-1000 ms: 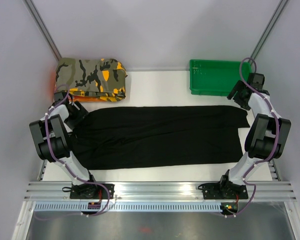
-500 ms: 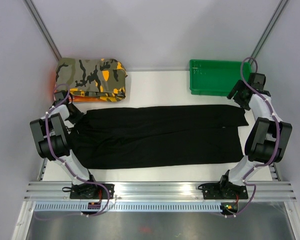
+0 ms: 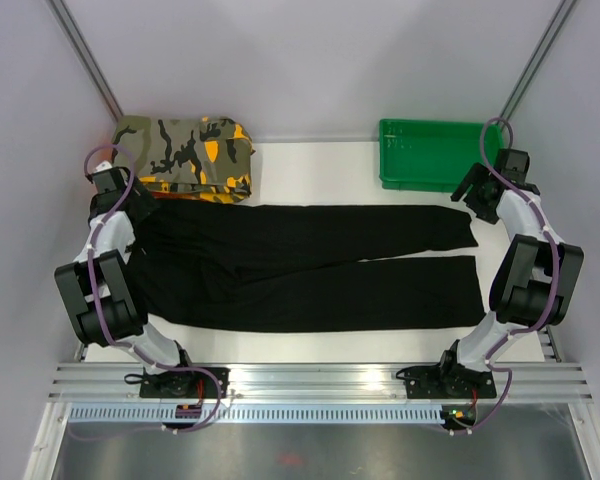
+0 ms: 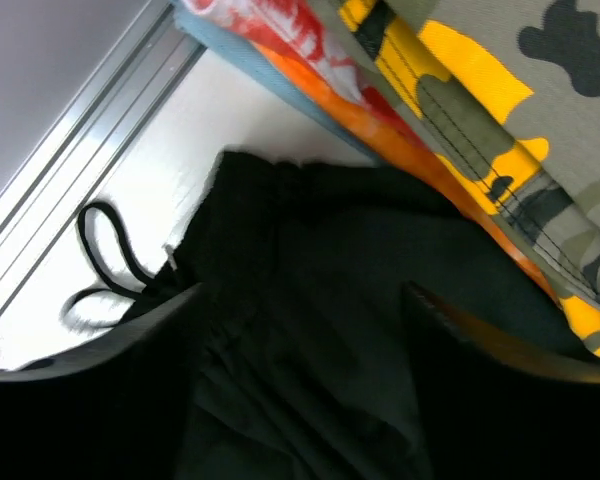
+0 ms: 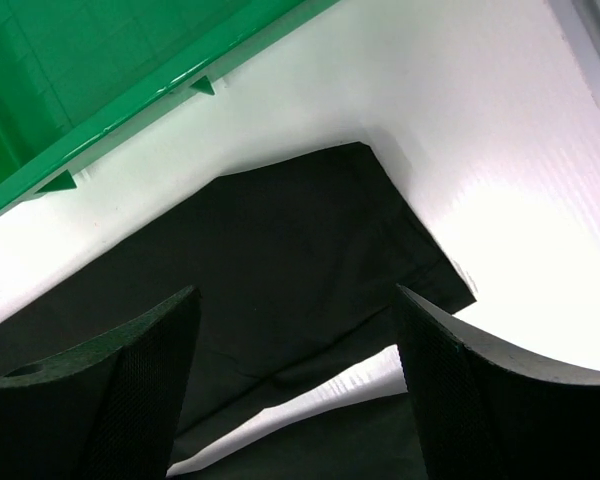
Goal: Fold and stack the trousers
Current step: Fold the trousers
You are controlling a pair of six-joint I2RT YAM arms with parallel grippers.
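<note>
We see the trousers (image 3: 310, 265) laid out lengthwise on the tabletop (image 3: 320, 175). Our left end effector (image 4: 300, 295) and right end effector (image 5: 298, 295) both gape wide, holding nothing.

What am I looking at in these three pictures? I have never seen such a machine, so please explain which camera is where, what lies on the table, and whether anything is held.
These are two robot arms bolted at the near edge of a white table. The wide picture comes from a fixed camera above and behind them. The other two come from a small camera on each wrist, so the dark shapes at the bottom are that arm's own fingers. On the table lie black trousers, spread flat with the legs pointing right. Behind them are a folded camouflage garment and a green tray. The left gripper hangs over the waistband, near a drawstring. The right gripper hangs over a leg end. Both are open and hold nothing.
</note>
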